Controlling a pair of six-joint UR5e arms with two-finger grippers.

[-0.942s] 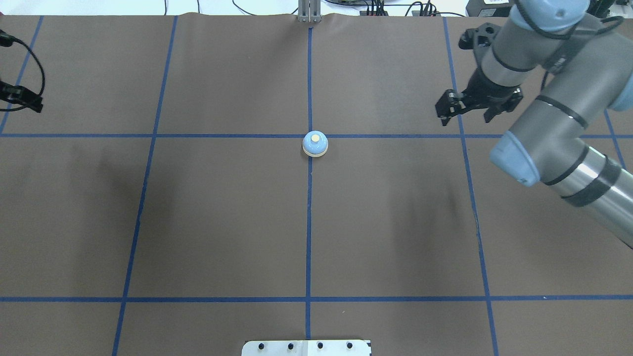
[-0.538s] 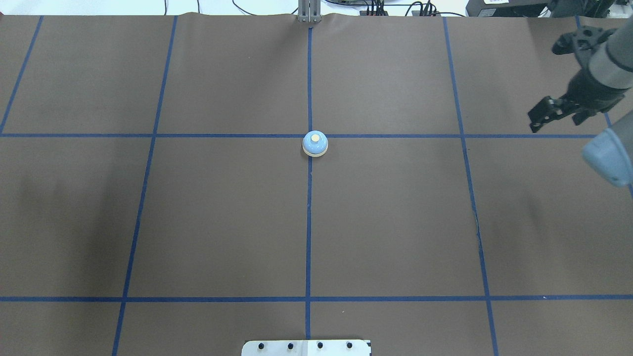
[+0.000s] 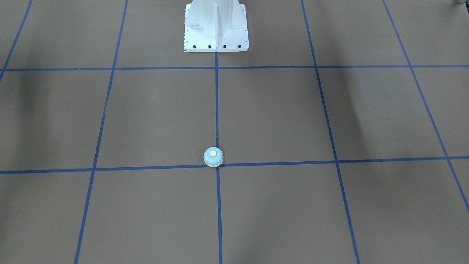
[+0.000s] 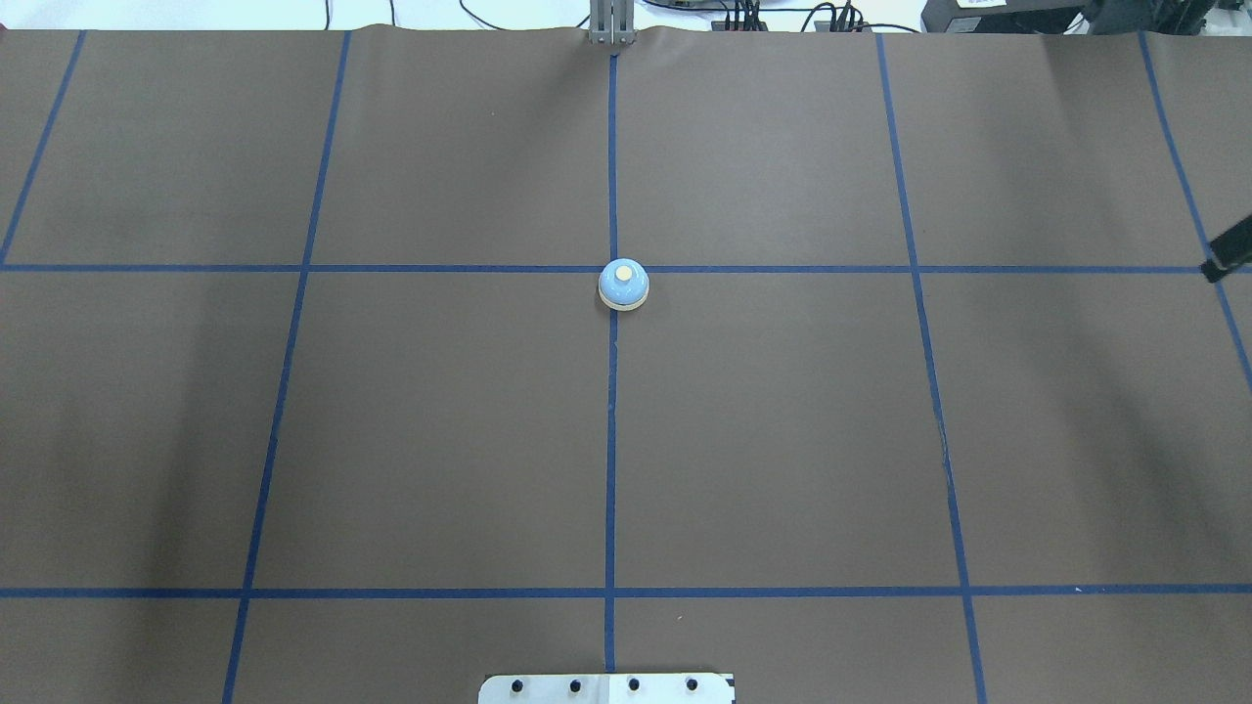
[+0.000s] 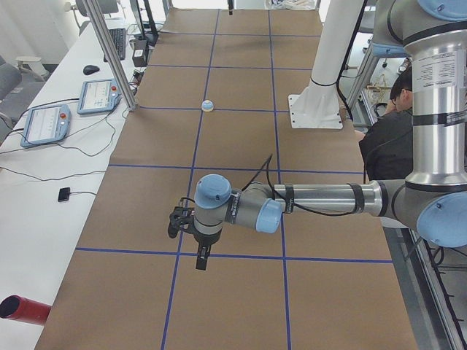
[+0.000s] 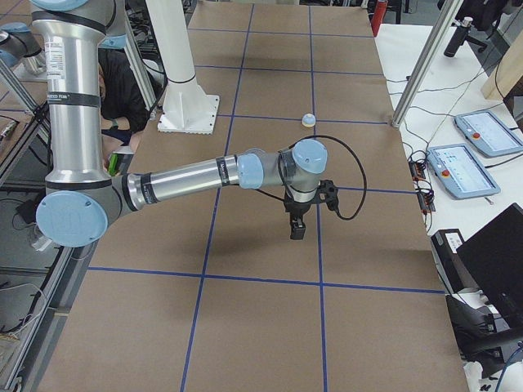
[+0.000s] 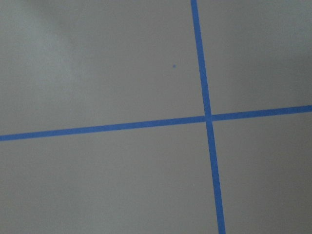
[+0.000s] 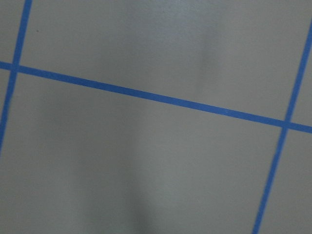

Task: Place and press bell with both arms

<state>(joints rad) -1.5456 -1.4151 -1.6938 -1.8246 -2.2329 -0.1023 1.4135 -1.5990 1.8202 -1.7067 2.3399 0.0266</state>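
The bell (image 4: 623,285), light blue with a cream button, stands upright on the brown table at the crossing of the centre tape lines. It also shows in the front view (image 3: 213,157) and small in both side views (image 5: 208,106) (image 6: 308,120). Nothing touches it. My left gripper (image 5: 202,259) hangs far from it over the table's left end, in the exterior left view only. My right gripper (image 6: 296,224) hangs over the right end. Only a black tip of it (image 4: 1230,256) shows at the overhead view's right edge. Both grippers are open. Both wrist views show only table and tape.
The white pedestal base (image 3: 216,29) stands at the robot's side of the table. A metal post (image 4: 612,24) stands at the far edge. Control pendants (image 5: 44,122) and a red cylinder (image 5: 22,310) lie beside the table's far edge. A person (image 5: 387,138) sits behind the robot.
My right arm has swung out to the right, nearly leaving the overhead view. My left gripper has left that view's left edge. The bell has not moved.
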